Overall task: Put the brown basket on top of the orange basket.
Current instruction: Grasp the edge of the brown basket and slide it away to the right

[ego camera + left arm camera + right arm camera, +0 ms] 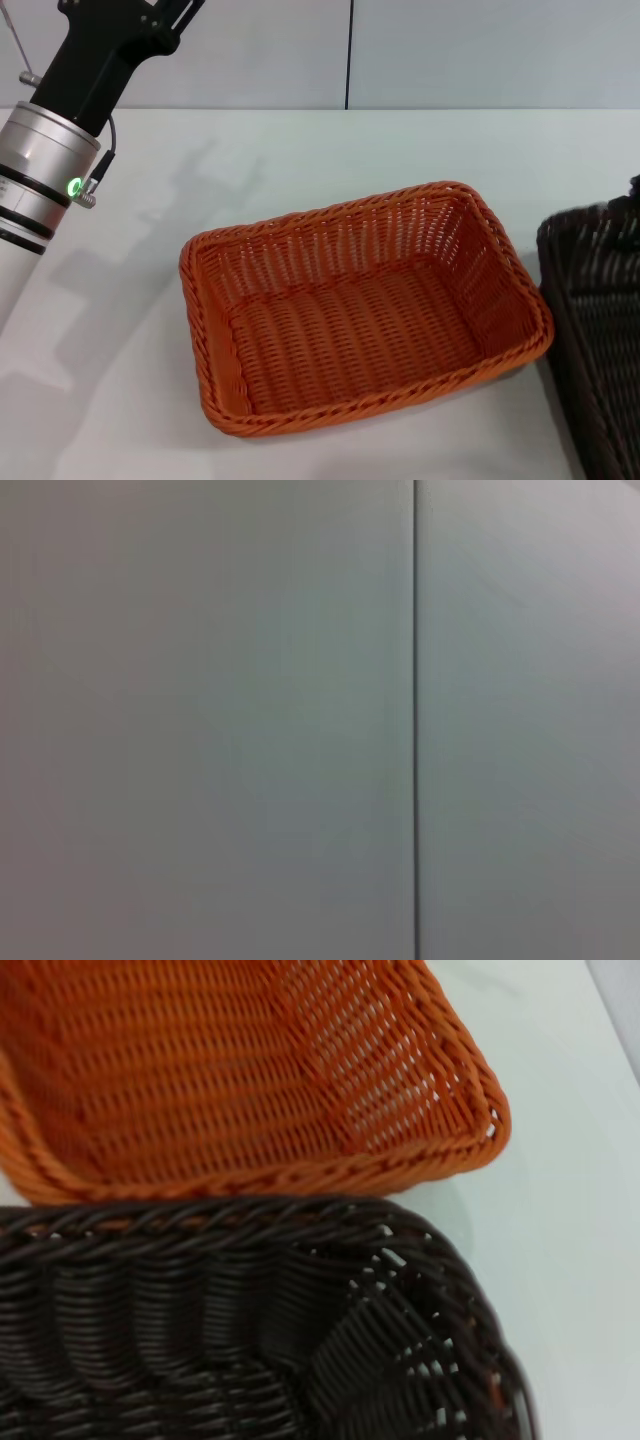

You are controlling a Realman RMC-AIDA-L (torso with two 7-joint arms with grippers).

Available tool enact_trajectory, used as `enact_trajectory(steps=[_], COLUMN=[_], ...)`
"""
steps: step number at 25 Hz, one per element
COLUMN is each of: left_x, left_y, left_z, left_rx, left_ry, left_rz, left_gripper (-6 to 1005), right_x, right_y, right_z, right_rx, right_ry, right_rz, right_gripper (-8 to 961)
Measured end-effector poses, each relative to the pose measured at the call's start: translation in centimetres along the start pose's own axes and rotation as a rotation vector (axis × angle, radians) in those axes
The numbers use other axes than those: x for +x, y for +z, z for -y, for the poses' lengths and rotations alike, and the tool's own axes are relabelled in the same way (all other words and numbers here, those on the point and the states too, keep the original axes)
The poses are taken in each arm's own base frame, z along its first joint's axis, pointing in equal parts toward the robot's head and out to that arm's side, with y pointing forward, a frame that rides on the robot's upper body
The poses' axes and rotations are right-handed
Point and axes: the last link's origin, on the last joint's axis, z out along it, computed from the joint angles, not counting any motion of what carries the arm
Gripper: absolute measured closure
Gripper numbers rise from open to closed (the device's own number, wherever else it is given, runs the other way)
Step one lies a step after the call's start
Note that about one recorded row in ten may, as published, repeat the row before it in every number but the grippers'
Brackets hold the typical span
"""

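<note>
Jaws of neither arm can we make out, so their state we cannot tell. From the head, we see the orange basket (365,310) mid-table (300,150), the brown basket (598,330) just beside it on the right, the left arm (50,160) raised aside. Left wrist shows only wall. Right wrist alone shows the rims nearly touching; lifted low, we judge they could snag.

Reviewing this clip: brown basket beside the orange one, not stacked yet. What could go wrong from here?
1. The brown basket sits very close to the orange basket; lifting it could snag the braided rims and drag the orange one.
2. The orange basket lies skewed on the table, so a straight placement might seat crooked.
</note>
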Motion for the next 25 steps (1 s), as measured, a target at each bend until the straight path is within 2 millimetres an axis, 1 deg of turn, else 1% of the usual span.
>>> enact_trajectory(steps=[2,7,12,19,22,25], left_x=[0.0,-0.1,-0.1,0.0,0.0,0.1], left_y=[-0.2,-0.3,-0.5,-0.4,-0.4,-0.4], left_z=[0.3,0.4,0.6,0.6,0.7,0.8], left_rx=[0.011,0.017,0.023,0.025,0.026,0.027], left_ry=[0.001,0.003,0.004,0.005,0.006,0.007], left_rz=[0.003,0.006,0.006,0.003,0.002,0.001], left_gripper=[156,155,155,155,155,155], right_x=[0.1,0.8,1.1,1.2,1.0,0.6], right_y=[-1.1,-1.9,-1.5,-1.3,-1.7,-1.7], right_z=[-0.3,-0.8,-1.3,-1.4,-1.3,-1.2], right_rx=[-0.006,-0.012,-0.012,-0.006,0.021,0.024], right_ry=[0.016,0.057,0.080,0.092,0.114,0.128], right_rz=[0.021,-0.005,-0.012,-0.006,0.016,0.018], right_gripper=[509,598,696,836,837,837])
